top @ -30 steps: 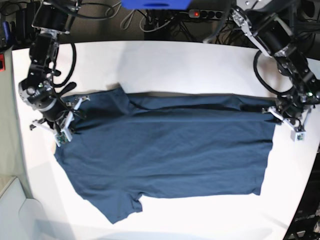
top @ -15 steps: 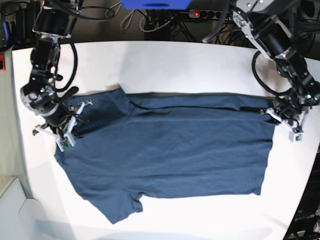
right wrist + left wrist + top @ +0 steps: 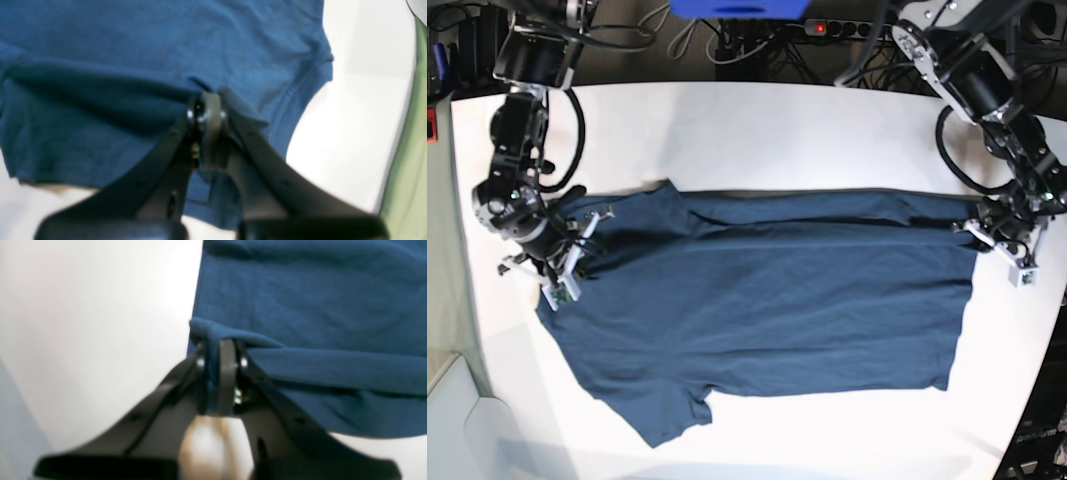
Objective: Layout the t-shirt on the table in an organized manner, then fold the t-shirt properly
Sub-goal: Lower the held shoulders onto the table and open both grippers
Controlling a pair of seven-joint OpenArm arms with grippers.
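Observation:
The dark navy t-shirt [image 3: 767, 300] lies spread across the white table [image 3: 777, 130], neck end toward the base view's left, one sleeve [image 3: 672, 410] at the near side. A long taut fold runs along its far edge. My left gripper [image 3: 983, 232] is on that view's right, shut on the hem corner. In the left wrist view the left gripper [image 3: 218, 355] pinches a bunched bit of t-shirt [image 3: 317, 306]. My right gripper [image 3: 579, 238] is shut on cloth by the far shoulder. Up close, the right gripper [image 3: 206, 106] clamps a ridge of t-shirt [image 3: 133, 50].
A power strip [image 3: 842, 28], cables and a blue object [image 3: 737, 8] lie beyond the table's far edge. A pale grey block [image 3: 457, 420] sits off the near left corner. A green surface [image 3: 407, 150] borders the table [image 3: 350, 116] in the right wrist view.
The right gripper has shifted slightly toward the near side, still holding the cloth. The fold along the shirt's far edge is about as straight as before. The left gripper has barely moved.

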